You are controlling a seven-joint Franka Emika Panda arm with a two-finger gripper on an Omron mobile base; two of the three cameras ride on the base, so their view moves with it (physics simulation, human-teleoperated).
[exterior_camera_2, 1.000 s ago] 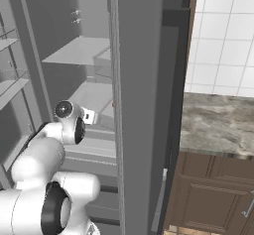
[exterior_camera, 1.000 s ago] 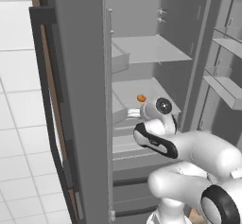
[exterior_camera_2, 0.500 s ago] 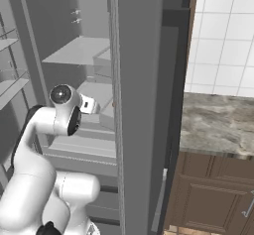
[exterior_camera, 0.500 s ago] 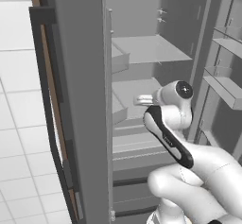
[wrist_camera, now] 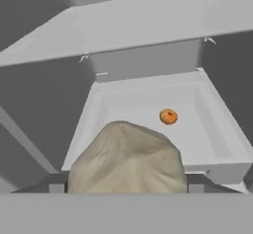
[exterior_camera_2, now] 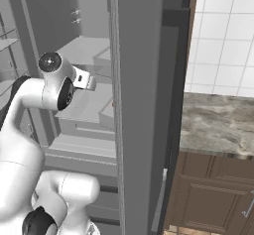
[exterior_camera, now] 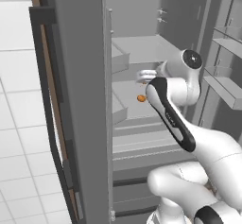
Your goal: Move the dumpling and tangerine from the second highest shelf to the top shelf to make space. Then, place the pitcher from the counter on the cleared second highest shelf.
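You have the dumpling [wrist_camera: 127, 158] clamped in wide-set jaws, raised in front of the fridge. The top shelf [wrist_camera: 138, 28] lies ahead at 12 o'clock, above the tray shelf [wrist_camera: 225, 151], where the tangerine [wrist_camera: 168, 116] sits at 1 o'clock
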